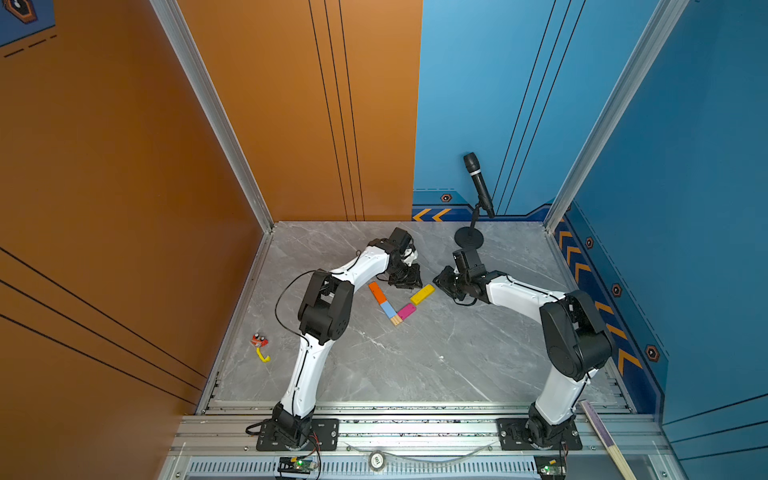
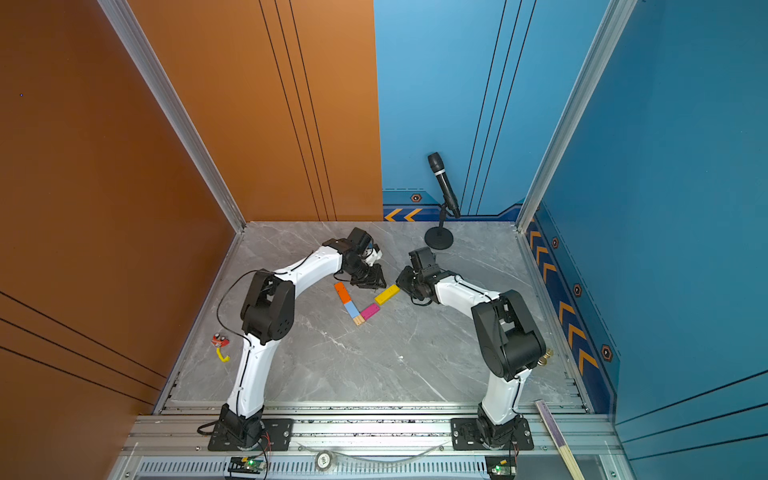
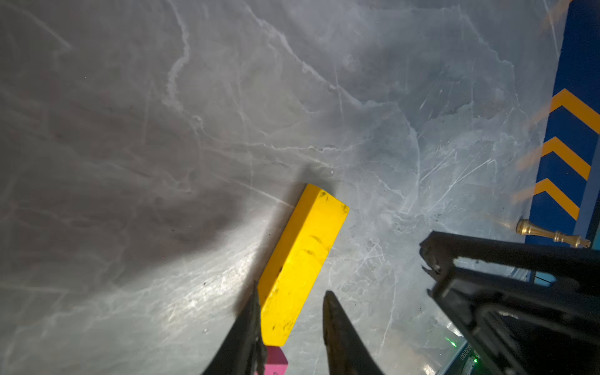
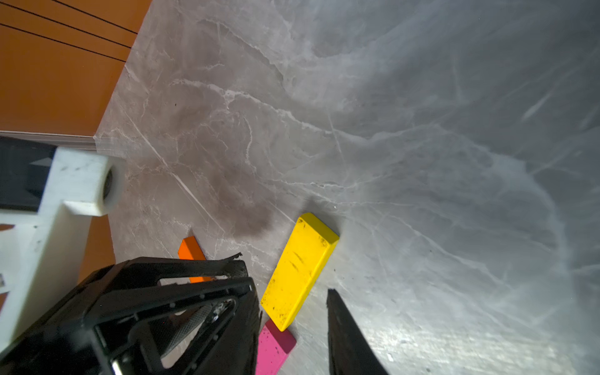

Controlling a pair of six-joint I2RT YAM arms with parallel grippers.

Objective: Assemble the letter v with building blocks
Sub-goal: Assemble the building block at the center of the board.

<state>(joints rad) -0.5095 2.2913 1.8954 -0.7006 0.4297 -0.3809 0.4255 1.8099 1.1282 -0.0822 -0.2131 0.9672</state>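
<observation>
The letter v lies flat near the middle of the desk, a little toward its far edge, with both pincers at its open end.
The orange block, light blue block and wood block make one stroke, the pink block and yellow block the other. The left pincer is partly open and empty, just beside the yellow block. The right pincer, tips slightly parted, grips nothing just past that block's far end.
</observation>
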